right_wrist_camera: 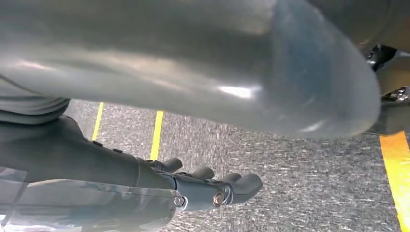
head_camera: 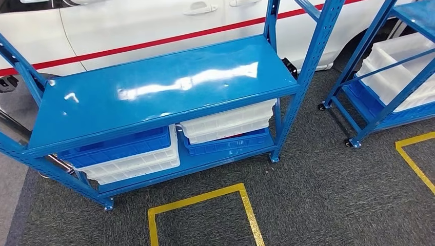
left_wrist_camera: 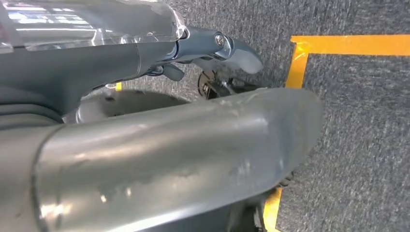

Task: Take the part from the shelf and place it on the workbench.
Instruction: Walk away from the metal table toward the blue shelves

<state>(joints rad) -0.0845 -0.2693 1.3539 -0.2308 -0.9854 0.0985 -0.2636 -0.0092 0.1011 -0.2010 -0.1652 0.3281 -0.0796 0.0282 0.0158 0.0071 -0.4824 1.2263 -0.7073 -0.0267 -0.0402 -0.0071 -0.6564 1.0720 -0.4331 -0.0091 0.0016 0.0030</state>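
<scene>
A blue metal shelf (head_camera: 154,87) stands in front of me, its glossy top board reflecting light. On its lower board a blue bin (head_camera: 118,146) sits on a white bin (head_camera: 133,166) at the left. At the right a white bin (head_camera: 225,123) sits on a blue bin (head_camera: 225,143). What the bins hold is hidden by the top board. My left hand (left_wrist_camera: 208,53) hangs over the grey carpet with nothing in it. My right hand (right_wrist_camera: 208,186) also hangs above the carpet, fingers loosely extended and holding nothing.
A white car (head_camera: 128,25) with a red stripe is parked close behind the shelf. A second blue shelf (head_camera: 359,110) on castors holds a white bin (head_camera: 395,66) at the right. Yellow tape squares (head_camera: 205,197) mark the grey carpet before both shelves.
</scene>
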